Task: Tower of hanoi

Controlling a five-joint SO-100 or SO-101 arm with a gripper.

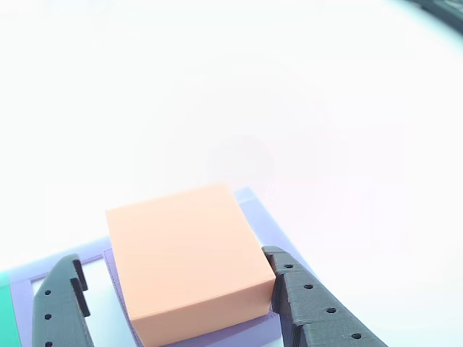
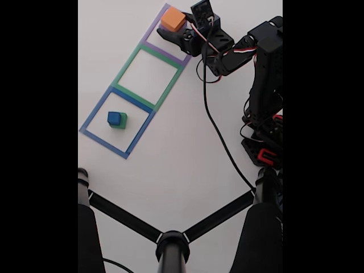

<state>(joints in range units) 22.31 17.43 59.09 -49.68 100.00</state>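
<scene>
The orange block (image 1: 184,256) (image 2: 173,20) rests on a pale purple block (image 1: 264,220) inside the purple square outline (image 2: 152,27). My gripper (image 1: 172,256) (image 2: 177,27) straddles the orange block and is open. The right finger (image 1: 311,303) sits at the block's corner, while a gap shows between the left finger (image 1: 61,303) and the block. In the fixed view, the small blue block (image 2: 115,117) sits on top of the green block (image 2: 121,123) inside the blue outline (image 2: 94,114).
The green outline (image 2: 128,65) lies between the other two squares. The arm's body (image 2: 264,68) stands at the right, with a black cable (image 2: 219,136) trailing across the white table. Black stand legs (image 2: 170,239) cross the bottom of the fixed view.
</scene>
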